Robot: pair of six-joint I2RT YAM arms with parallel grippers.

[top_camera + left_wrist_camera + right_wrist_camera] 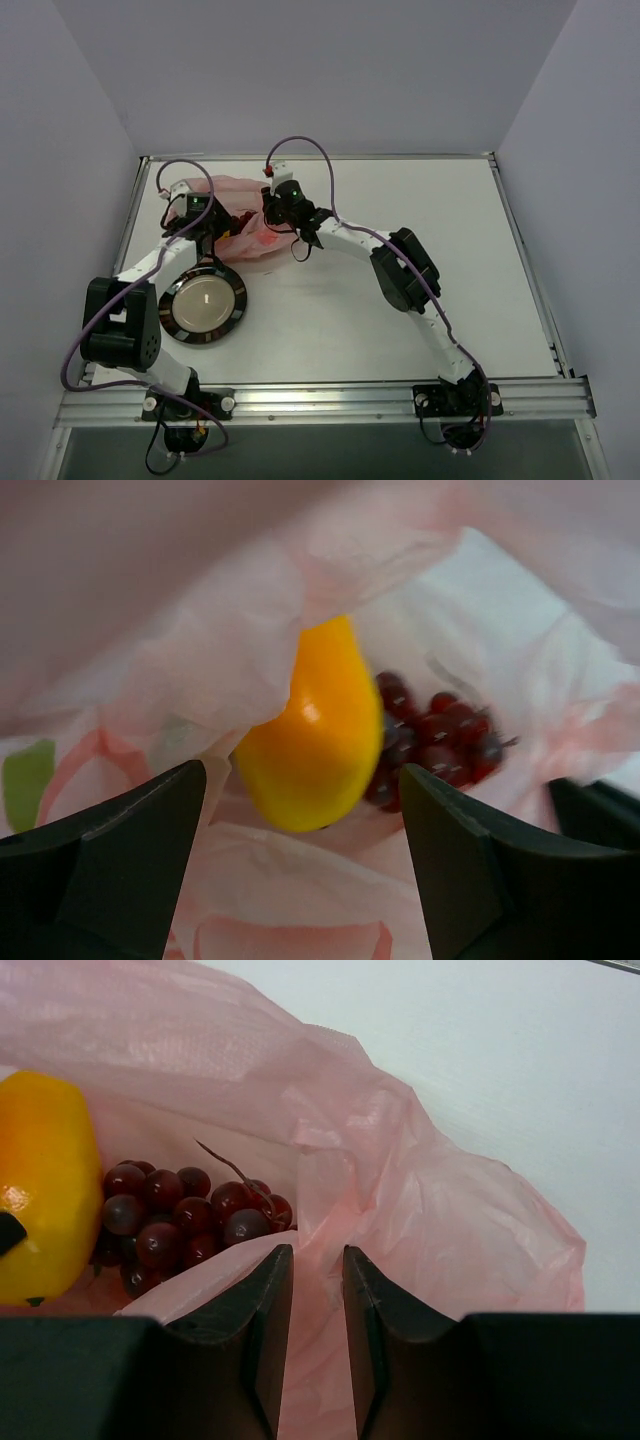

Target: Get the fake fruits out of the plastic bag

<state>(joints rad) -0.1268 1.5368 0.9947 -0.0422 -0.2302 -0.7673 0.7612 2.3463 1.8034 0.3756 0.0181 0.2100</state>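
While the right gripper (318, 1290) pinches a fold of the bag (450, 1210), seemingly to hold its mouth open, the left gripper (300, 775) reaches inside, jaws spread around the mango (310, 730) without touching; grapes (440, 735) lie against it

Top view: you get even, diffuse light, no hard shadows, table (450, 200) close to blown white. Left wrist is soft: bag (150, 630) smeared in the upper half, fingers (130, 850) at the bottom defocused, glare spot on mango (310, 750). Right wrist sharper; grapes (170, 1230) show pinpoint highlights.
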